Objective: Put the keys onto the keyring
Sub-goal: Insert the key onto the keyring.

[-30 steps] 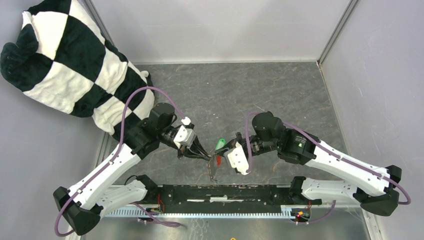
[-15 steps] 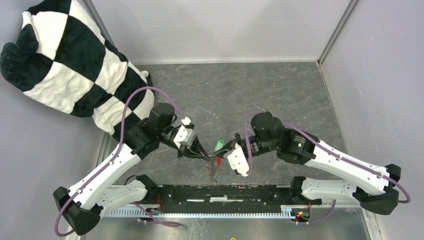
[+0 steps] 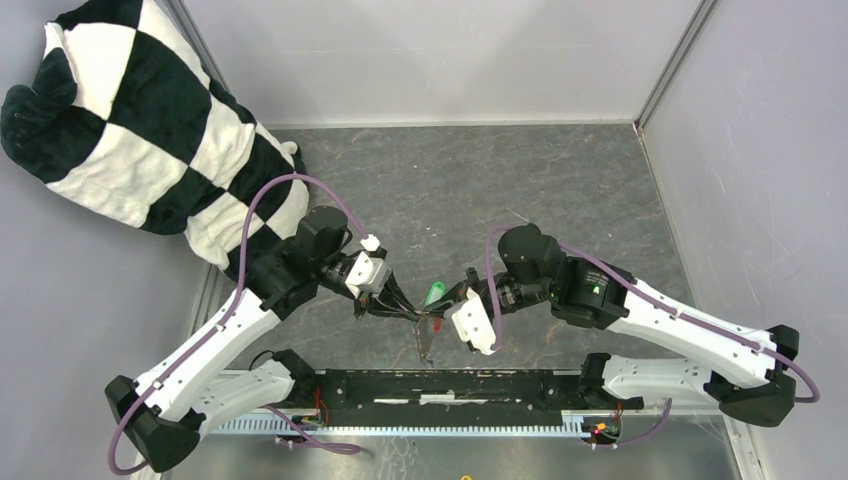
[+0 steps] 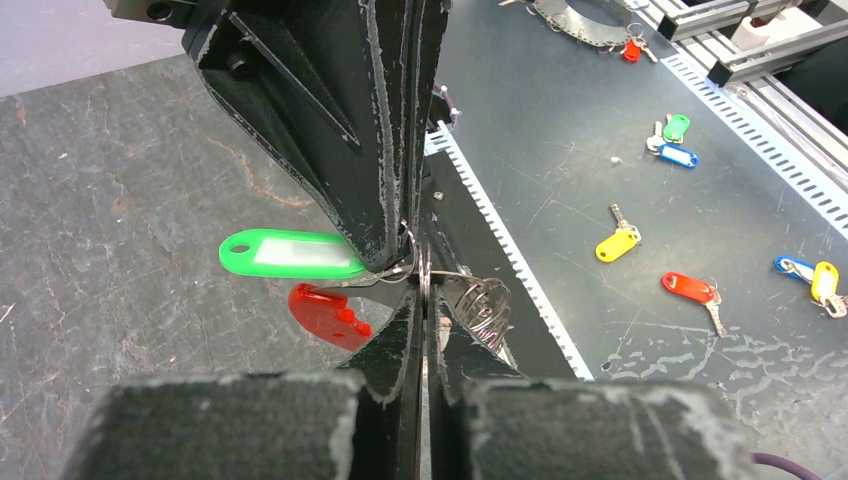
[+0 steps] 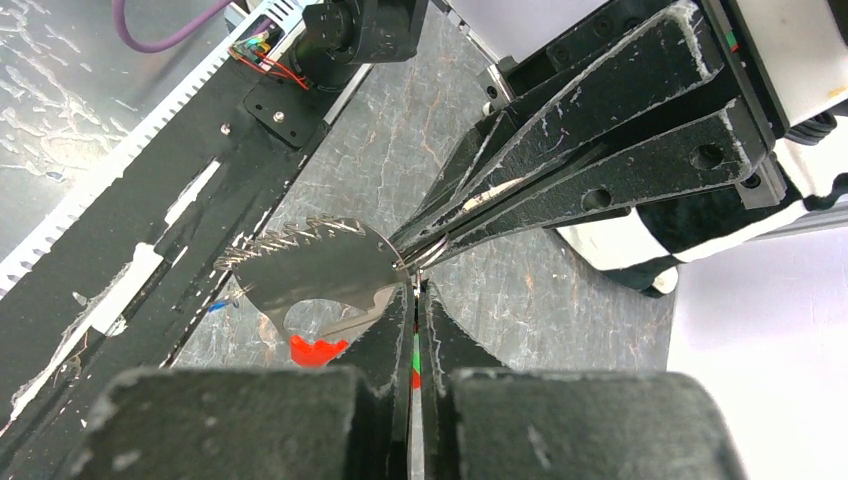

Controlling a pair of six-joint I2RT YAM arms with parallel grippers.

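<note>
While L gripper (image 3: 411,316) pinches keyring (image 4: 322,310) in midair, R gripper (image 3: 438,312) pinches green key (image 4: 290,254) (tip-to-tip).

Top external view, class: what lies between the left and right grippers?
Between left gripper and right gripper sit the green key head and the keyring with its red tag; the top view shows this.

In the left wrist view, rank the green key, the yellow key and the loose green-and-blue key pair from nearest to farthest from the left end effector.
From the left end effector:
1. green key, just left of the tips.
2. yellow key, to the right, on the metal sheet.
3. green-and-blue key pair, upper right, farther along the sheet.
</note>
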